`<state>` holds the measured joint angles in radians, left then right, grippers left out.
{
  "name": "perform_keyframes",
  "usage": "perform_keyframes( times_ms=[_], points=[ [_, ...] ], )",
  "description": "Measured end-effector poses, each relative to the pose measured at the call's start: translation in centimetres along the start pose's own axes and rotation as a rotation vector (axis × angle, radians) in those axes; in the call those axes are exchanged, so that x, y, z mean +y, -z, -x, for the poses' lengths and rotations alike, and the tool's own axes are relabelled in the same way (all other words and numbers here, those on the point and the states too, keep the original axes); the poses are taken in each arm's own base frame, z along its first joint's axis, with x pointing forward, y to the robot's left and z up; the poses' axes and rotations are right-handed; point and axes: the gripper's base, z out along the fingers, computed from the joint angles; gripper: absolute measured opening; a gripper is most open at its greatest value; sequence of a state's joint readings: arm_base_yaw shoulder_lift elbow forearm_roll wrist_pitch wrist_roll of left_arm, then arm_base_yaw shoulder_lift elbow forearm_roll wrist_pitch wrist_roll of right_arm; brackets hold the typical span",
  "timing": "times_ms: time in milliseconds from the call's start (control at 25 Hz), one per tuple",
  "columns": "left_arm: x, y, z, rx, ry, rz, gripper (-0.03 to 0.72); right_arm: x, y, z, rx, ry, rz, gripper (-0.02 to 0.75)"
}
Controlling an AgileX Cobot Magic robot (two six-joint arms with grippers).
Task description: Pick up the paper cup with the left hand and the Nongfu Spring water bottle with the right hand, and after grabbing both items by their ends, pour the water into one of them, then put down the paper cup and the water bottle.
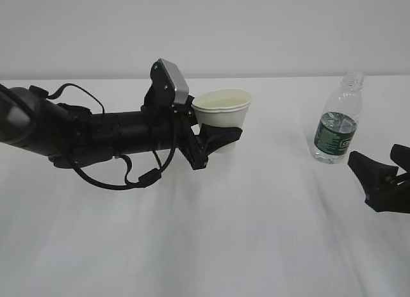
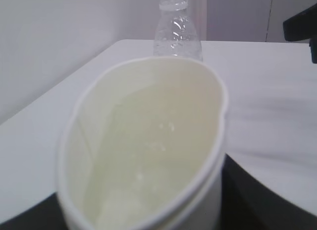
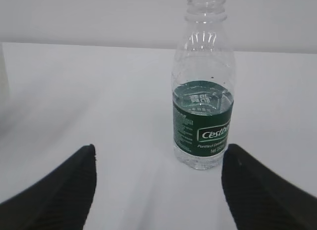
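Right gripper (image 1: 387, 175) waits with jaws spread in front of the standing bottle (image 1: 337, 121); left gripper (image 1: 218, 138) clasps the cup (image 1: 222, 114).

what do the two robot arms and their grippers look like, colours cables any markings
The left hand ends a thick black tubular arm with thin black cables looping around it; a grey rectangular block with small screws sits above its black jaws. The right hand is matte black and blocky with wedge-shaped fingers whose faces look smooth. No logos or lettering are visible on either.
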<state>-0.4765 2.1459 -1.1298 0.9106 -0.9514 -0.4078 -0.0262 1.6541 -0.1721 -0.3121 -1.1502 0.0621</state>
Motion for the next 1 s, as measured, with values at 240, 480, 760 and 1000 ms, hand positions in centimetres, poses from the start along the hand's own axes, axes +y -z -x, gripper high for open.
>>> perform_keyframes(
  times_ms=[240,480,760,1000],
  points=[
    [0.6,1.2,-1.2,-0.034,0.052,0.036,0.412,0.0,0.0,0.0,0.000,0.000,0.000,0.589],
    [0.7,2.0,-1.9,-0.025,0.051,0.076,0.412,0.0,0.0,0.0,0.000,0.000,0.000,0.589],
    [1.1,3.5,-3.2,-0.019,0.060,0.143,0.412,0.0,0.0,0.0,0.000,0.000,0.000,0.589],
    [1.8,5.6,-4.2,-0.033,0.078,0.221,0.412,0.0,0.0,0.0,0.000,0.000,0.000,0.589]
  ],
)
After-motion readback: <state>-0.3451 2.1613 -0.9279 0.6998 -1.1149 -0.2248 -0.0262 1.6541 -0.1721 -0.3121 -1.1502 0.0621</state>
